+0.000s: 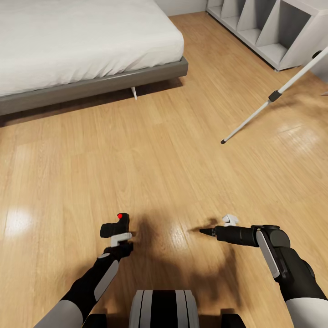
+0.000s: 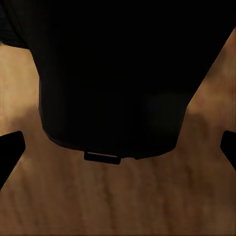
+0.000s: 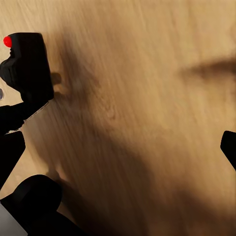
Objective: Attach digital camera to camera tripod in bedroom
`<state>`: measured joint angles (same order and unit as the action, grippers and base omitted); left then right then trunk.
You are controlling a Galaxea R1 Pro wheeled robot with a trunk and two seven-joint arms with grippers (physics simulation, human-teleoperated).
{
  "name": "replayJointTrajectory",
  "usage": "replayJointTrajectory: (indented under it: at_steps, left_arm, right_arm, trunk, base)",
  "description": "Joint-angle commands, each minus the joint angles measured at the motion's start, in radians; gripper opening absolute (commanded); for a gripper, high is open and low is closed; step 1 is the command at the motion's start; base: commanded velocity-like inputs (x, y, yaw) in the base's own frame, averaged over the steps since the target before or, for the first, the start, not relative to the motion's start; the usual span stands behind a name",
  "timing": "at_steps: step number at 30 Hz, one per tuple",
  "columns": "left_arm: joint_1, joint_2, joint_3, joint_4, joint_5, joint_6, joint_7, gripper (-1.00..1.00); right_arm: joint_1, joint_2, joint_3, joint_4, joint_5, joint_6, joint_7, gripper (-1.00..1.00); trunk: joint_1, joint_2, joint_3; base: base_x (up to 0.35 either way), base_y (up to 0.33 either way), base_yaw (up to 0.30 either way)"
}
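Black and boxy, with a red dot on top, the digital camera (image 1: 119, 224) sits in the left gripper (image 1: 119, 238), low in the head view at about seven o'clock, carried above the light wood floor (image 1: 150, 159). In the left wrist view the digital camera (image 2: 113, 78) is a dark mass between the two fingers, which stand wide apart, clear of its sides. The right gripper (image 1: 228, 223) hangs at about five o'clock with nothing in it; its fingertips stand far apart at the edges of the right wrist view, so I judge it open.

The camera tripod (image 1: 269, 102) shows one thin silver-white leg with a black joint and foot, at about two o'clock, well apart from both arms. Its head is out of frame. The grey platform bed (image 1: 100, 84) lies at eleven o'clock, and a white shelf unit (image 1: 273, 32) stands at one o'clock.

The step in hand looks like the carry toward the tripod. To do it well:
- Turn and roll toward two o'clock until the tripod's head comes into sight.
- Keep the grip firm and the camera upright, red dot up.
- Steer wide of the splayed leg; a nudge from the base could topple the stand.
- Keep the free right arm tucked until the mounting plate is visible.
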<state>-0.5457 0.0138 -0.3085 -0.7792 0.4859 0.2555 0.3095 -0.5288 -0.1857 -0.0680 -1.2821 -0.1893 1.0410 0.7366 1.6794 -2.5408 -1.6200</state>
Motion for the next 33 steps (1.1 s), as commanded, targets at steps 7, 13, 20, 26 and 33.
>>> replayJointTrajectory:
  at_steps: [7, 13, 20, 26, 33]
  left_arm:
    - [0.0, 0.0, -0.007, 0.02, 0.01, -0.074, 0.011, 1.0]
    - [0.0, 0.0, -0.007, 0.029, 0.01, -0.095, 0.011, 1.0]
    - [0.0, -0.001, -0.007, 0.032, 0.011, -0.101, 0.01, 1.0]
    - [0.0, -0.001, -0.008, 0.032, 0.011, -0.102, 0.01, 1.0]
    - [0.0, -0.001, -0.008, 0.032, 0.011, -0.093, 0.009, 1.0]
  right_arm:
    - [0.0, 0.0, -0.001, 0.0, -0.002, 0.006, 0.001, 1.0]
    - [0.0, 0.0, -0.001, 0.0, -0.002, 0.006, 0.001, 1.0]
    - [0.0, 0.0, -0.001, 0.0, -0.002, 0.006, 0.001, 1.0]
    - [0.0, 0.0, -0.001, 0.0, -0.002, 0.006, 0.001, 1.0]
    - [0.0, 0.0, -0.001, 0.0, -0.002, 0.006, 0.001, 1.0]
  trunk:
    - [0.0, 0.0, -0.001]
    - [0.0, 0.0, -0.001]
    - [0.0, 0.0, -0.001]
    - [0.0, 0.0, -0.001]
    - [0.0, 0.0, -0.001]
  base:
    - [0.0, 0.0, 0.0]
    - [0.0, 0.0, 0.0]
    - [0.0, 0.0, 0.0]
    - [0.0, 0.0, 0.0]
    - [0.0, 0.0, 0.0]
